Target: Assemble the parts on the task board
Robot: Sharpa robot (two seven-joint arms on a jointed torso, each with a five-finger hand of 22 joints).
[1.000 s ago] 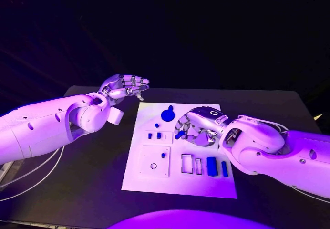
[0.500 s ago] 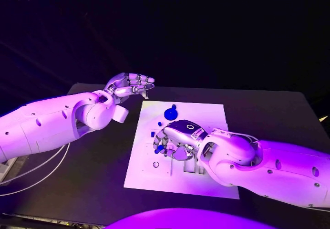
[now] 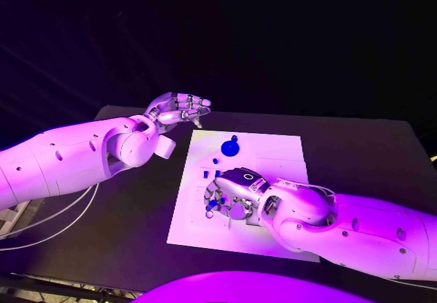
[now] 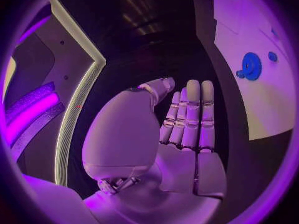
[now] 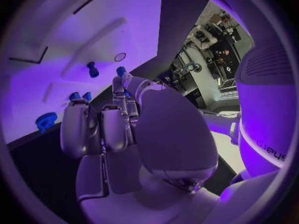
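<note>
right hand (image 3: 232, 194) moved left across task board (image 3: 273, 151), gripping blue part (image 3: 211, 205)

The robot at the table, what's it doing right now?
It is working on the white task board. The right hand is down over the board's left-middle area with a small blue part at its fingertips; whether the part is firmly pinched is hard to tell. The left hand is raised off the board's far left corner, holding nothing, fingers loosely curled. A blue round part sits untouched near the board's far edge.
</note>
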